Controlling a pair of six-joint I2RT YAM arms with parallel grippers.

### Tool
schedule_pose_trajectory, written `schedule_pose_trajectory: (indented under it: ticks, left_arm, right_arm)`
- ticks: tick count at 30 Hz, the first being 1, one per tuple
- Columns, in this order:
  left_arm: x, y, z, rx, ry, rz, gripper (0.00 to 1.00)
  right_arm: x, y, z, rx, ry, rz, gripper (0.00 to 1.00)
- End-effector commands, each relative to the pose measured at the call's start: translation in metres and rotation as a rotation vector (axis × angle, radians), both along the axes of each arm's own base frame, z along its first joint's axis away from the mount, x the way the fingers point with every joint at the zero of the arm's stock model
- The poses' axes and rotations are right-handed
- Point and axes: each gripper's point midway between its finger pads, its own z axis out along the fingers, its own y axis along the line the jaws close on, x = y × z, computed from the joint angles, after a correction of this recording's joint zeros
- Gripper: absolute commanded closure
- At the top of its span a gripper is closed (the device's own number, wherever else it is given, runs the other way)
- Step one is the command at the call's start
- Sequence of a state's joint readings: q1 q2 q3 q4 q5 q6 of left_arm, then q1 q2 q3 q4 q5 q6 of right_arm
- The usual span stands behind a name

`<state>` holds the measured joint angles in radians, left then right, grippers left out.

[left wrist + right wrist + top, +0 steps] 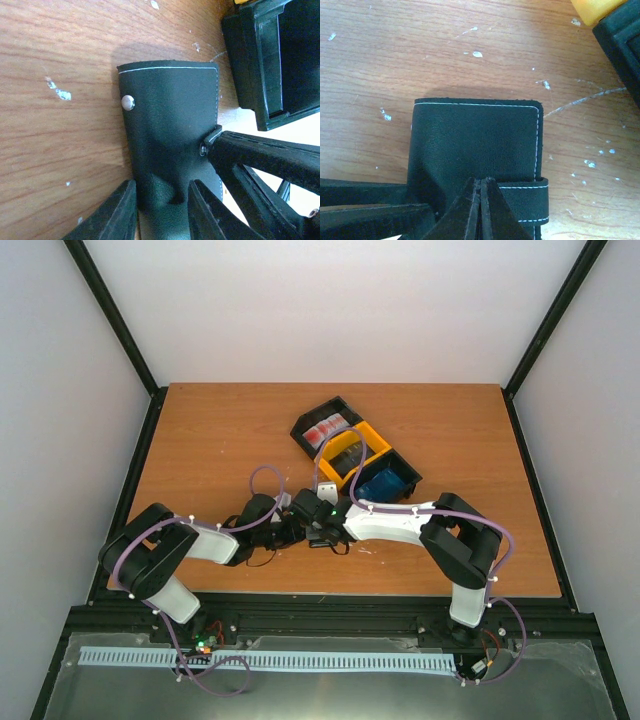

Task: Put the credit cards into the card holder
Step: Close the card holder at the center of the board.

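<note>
The card holder [170,115] is a folded black wallet with white stitching, lying on the wooden table. My left gripper [162,212] is shut on its near edge, and the leather bunches between the fingers. My right gripper [481,187] is shut on the end of the clasp tab [527,200], which wraps over the card holder [475,135]. In the top view both grippers meet at the table's middle front, left gripper [293,530] and right gripper [322,530], and they hide the wallet. A red-and-white credit card [325,430] and a blue credit card [383,484] lie in the bins.
A joined row of black, yellow and black bins [352,454] stands just behind the grippers. Its black end bin [275,65] lies close to the right of the wallet, and the yellow corner [597,10] shows at the right wrist view's top right.
</note>
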<state>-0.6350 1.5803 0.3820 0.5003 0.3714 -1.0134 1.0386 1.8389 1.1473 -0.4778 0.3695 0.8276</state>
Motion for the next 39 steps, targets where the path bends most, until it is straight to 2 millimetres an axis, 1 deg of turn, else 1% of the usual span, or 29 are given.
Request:
schedule_pose_trajectory:
  ticks: [1, 7, 11, 14, 18, 20, 23, 26, 32, 39]
  left_arm:
    - [-0.039, 0.042, -0.064, 0.215, 0.221, 0.044, 0.68]
    - [-0.038, 0.042, -0.063, 0.214, 0.219, 0.046, 0.68]
    - [-0.038, 0.042, -0.064, 0.213, 0.220, 0.047, 0.68]
    - [-0.039, 0.042, -0.064, 0.212, 0.221, 0.045, 0.68]
    - [-0.039, 0.042, -0.065, 0.212, 0.223, 0.048, 0.68]
    - [-0.039, 0.042, -0.065, 0.213, 0.224, 0.046, 0.69]
    - [-0.039, 0.042, -0.065, 0.212, 0.224, 0.046, 0.68]
    - [-0.040, 0.042, -0.065, 0.213, 0.226, 0.046, 0.68]
    - [-0.040, 0.041, -0.065, 0.207, 0.225, 0.042, 0.69]
    - [-0.041, 0.042, -0.064, 0.207, 0.224, 0.042, 0.69]
  right_arm:
    - [-0.009, 0.001, -0.010, 0.004, 0.038, 0.001, 0.97]
    - [-0.011, -0.005, -0.009, -0.003, 0.042, -0.018, 0.97]
    - [-0.010, -0.013, -0.008, -0.033, 0.033, -0.037, 0.97]
    - [-0.008, -0.015, -0.006, -0.035, 0.021, -0.043, 0.97]
    - [-0.004, -0.008, 0.008, 0.021, -0.018, -0.031, 0.97]
    - [-0.001, -0.009, 0.017, 0.039, -0.048, -0.044, 0.97]
    - [0.001, -0.013, 0.021, 0.032, -0.067, -0.058, 0.97]
    - [0.002, -0.014, 0.017, 0.027, -0.064, -0.062, 0.97]
    - [0.002, -0.010, 0.004, 0.026, -0.039, -0.052, 0.97]
    - [0.001, -0.007, -0.007, 0.027, -0.017, -0.043, 0.97]
